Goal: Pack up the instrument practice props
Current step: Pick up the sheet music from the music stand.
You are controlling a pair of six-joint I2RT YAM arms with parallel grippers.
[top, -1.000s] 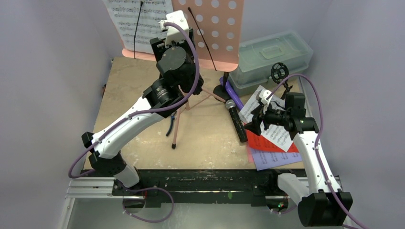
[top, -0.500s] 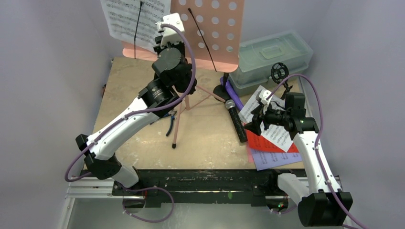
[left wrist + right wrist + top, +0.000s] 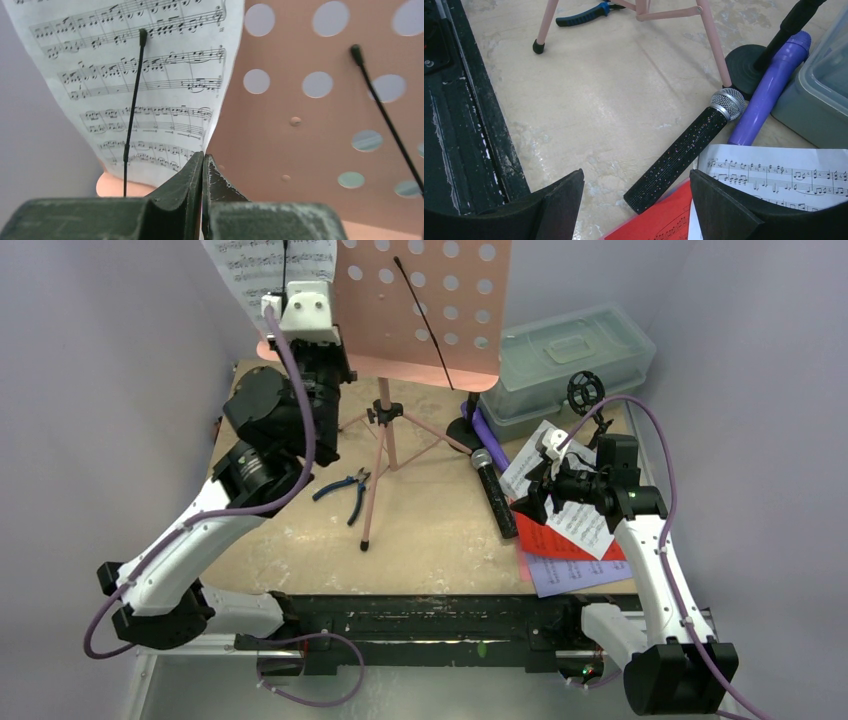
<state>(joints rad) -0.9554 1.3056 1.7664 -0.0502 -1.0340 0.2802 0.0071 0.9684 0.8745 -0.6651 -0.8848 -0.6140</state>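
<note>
The pink tripod music rack (image 3: 420,310) stands at the back of the table. A white music sheet (image 3: 150,75) leans on its perforated panel (image 3: 310,120) behind a thin black wire arm (image 3: 132,100). My left gripper (image 3: 203,156) is shut on that sheet's lower right edge. My right gripper (image 3: 636,171) hovers open and empty over the handle end of the black silver-headed mic (image 3: 684,152). The purple mic (image 3: 769,87) lies beside a black round-based mic support (image 3: 744,65). White (image 3: 560,495), red (image 3: 555,538) and lavender (image 3: 570,573) sheets lie under the right arm.
Blue-handled pliers (image 3: 343,488) lie by the rack's tripod legs (image 3: 375,480). A translucent lidded box (image 3: 565,355) sits at the back right, with a black ring-shaped mic mount (image 3: 585,390) in front of it. Grey walls close in on both sides.
My left arm swung left and up along the rack's panel, and its jaws closed on the white sheet's edge. The sheet has shifted slightly left. The right arm has not moved.
</note>
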